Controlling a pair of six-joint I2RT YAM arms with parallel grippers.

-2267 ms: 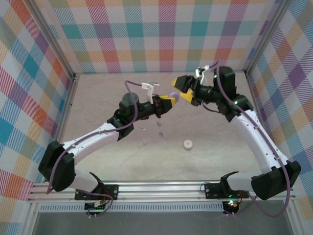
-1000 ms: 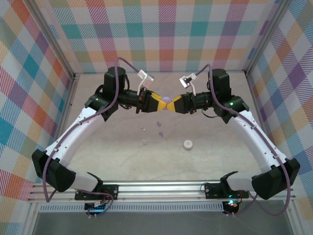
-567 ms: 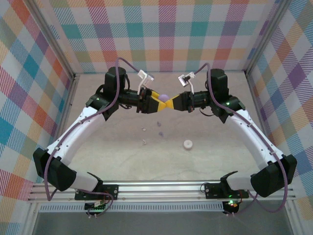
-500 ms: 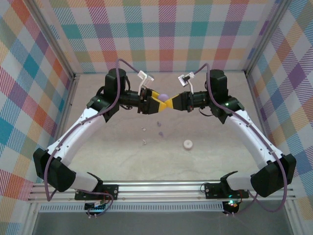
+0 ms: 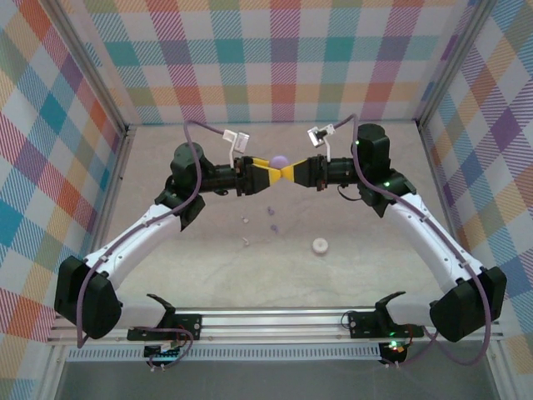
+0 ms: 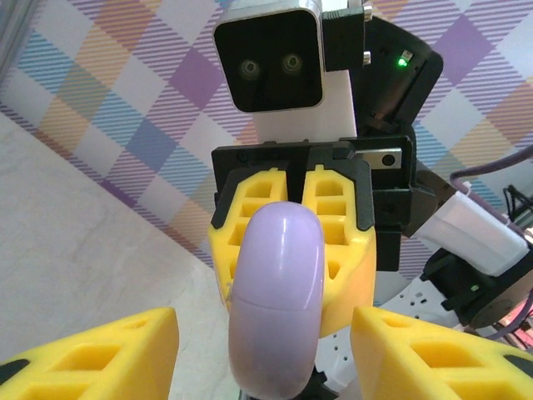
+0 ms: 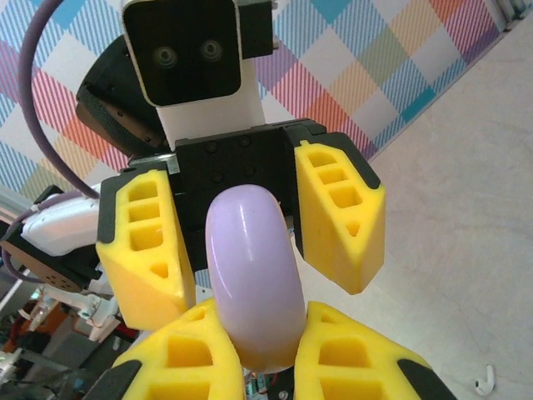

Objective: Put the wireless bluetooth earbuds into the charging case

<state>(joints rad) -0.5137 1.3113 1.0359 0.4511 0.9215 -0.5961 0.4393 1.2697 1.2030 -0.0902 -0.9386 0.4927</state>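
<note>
The pale purple charging case hangs in the air above the far part of the table, its lid down along a thin seam. My right gripper is shut on one end of the case, with its own tips pinching it. Facing it, my left gripper is open. In the left wrist view its yellow fingers stand well clear on either side of the case. On the table below lie two white earbuds and two purple earbuds.
A small white round case sits on the table to the right of the earbuds. A white earbud lies on the table at the right wrist view's lower right. Plaid walls enclose the table on three sides.
A second ago both grippers were closed on the purple case. The left jaws have since opened off it and the left arm has drawn back a little. The right gripper keeps its hold.
</note>
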